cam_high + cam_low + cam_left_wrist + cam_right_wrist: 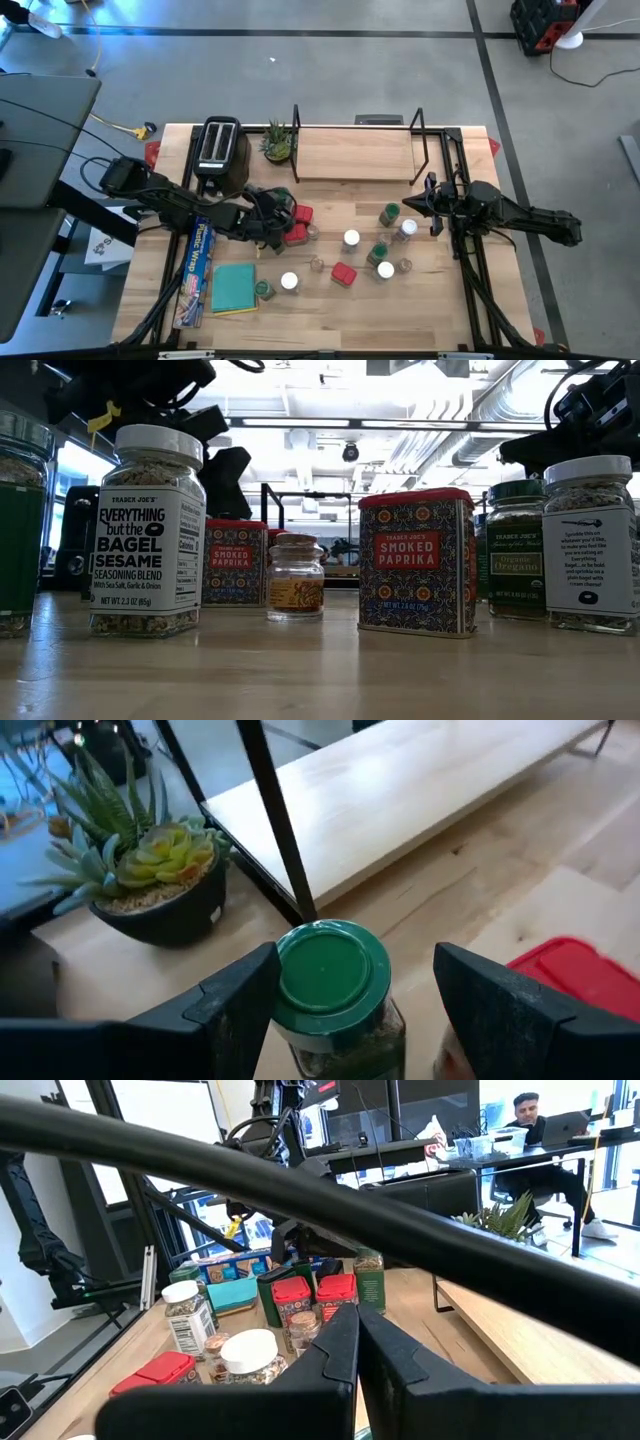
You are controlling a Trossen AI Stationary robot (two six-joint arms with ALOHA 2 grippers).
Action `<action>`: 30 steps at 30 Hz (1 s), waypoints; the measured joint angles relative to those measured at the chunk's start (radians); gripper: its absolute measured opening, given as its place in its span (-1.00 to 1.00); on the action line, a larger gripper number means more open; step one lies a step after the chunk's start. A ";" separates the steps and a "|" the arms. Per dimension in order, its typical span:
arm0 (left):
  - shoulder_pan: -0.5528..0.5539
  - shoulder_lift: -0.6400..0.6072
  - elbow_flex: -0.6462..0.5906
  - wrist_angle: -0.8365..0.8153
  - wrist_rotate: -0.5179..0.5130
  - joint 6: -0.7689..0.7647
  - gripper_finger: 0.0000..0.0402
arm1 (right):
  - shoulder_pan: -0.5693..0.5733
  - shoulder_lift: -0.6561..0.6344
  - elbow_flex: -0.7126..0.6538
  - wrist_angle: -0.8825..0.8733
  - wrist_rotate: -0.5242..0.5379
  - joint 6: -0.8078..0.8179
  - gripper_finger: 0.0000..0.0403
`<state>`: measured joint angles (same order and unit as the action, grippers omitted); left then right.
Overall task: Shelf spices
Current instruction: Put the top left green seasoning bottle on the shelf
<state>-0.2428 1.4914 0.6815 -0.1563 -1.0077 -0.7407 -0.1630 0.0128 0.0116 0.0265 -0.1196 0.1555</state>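
Nearest the low camera: a white-lidded bagel-seasoning jar (147,530) filled with mixed seeds, then a tiny clear jar (295,578), then a red Smoked Paprika tin (416,560). The left gripper (355,990) stands open around a green-lidded jar (331,995) of dried herbs, beside the potted plant (150,870) and the bare shelf (355,152). The right gripper (355,1342) is closed, holding nothing, near the shelf's right frame

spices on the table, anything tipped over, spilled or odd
The tins and jars stand upright. No spill shows. The shelf holds no spices yet.
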 joint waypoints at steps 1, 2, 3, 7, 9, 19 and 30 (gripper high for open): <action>0.000 0.000 0.000 0.003 0.000 0.039 0.33 | 0.000 0.000 0.000 0.000 0.000 0.000 -1.00; 0.000 -0.004 -0.001 0.001 -0.001 0.080 0.33 | 0.000 0.000 0.000 0.000 0.000 0.000 -1.00; 0.000 -0.010 -0.002 -0.002 -0.003 0.116 0.33 | 0.000 0.000 0.000 0.000 0.000 0.000 -1.00; 0.000 -0.063 -0.002 -0.008 -0.016 0.245 0.33 | 0.000 0.000 0.000 0.000 0.000 0.000 -1.00; 0.000 -0.102 -0.002 -0.008 -0.031 0.290 0.33 | 0.000 0.000 0.000 0.000 0.000 0.000 -1.00; 0.011 -0.206 -0.002 -0.080 0.152 0.175 0.33 | 0.000 0.000 0.000 0.000 0.000 0.000 -1.00; 0.079 -0.176 -0.002 -0.120 0.321 0.324 0.33 | 0.000 0.000 0.000 0.000 0.000 0.000 -1.00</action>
<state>-0.1636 1.3155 0.6796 -0.2760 -0.6866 -0.4170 -0.1628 0.0128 0.0116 0.0265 -0.1196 0.1558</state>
